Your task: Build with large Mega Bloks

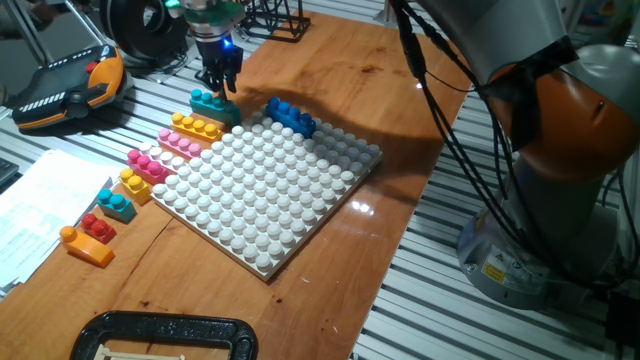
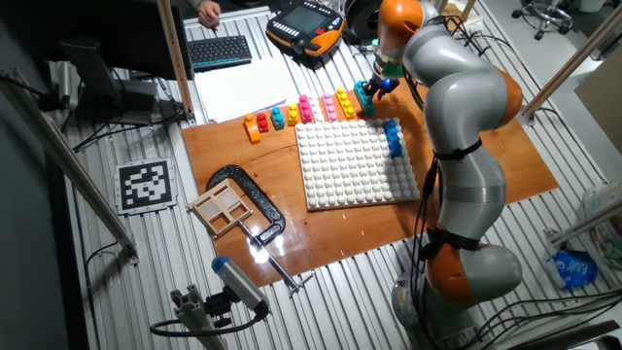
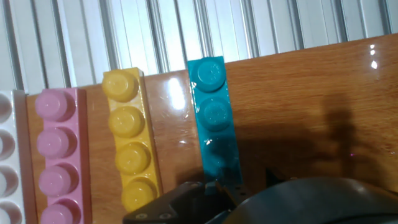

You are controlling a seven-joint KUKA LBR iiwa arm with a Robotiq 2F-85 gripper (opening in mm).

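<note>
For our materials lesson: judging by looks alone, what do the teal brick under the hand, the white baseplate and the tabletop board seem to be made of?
Teal brick: likely moulded plastic, glossy; light glints on its round studs.
White baseplate: probably plastic too, smooth, with uniform moulded studs and a soft sheen.
Tabletop board: looks like wood, varnished; brown grain shows and lamps reflect in it.

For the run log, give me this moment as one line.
gripper: over teal brick, jaws part open | blue brick: on baseplate | yellow brick: beside teal, untouched
</note>
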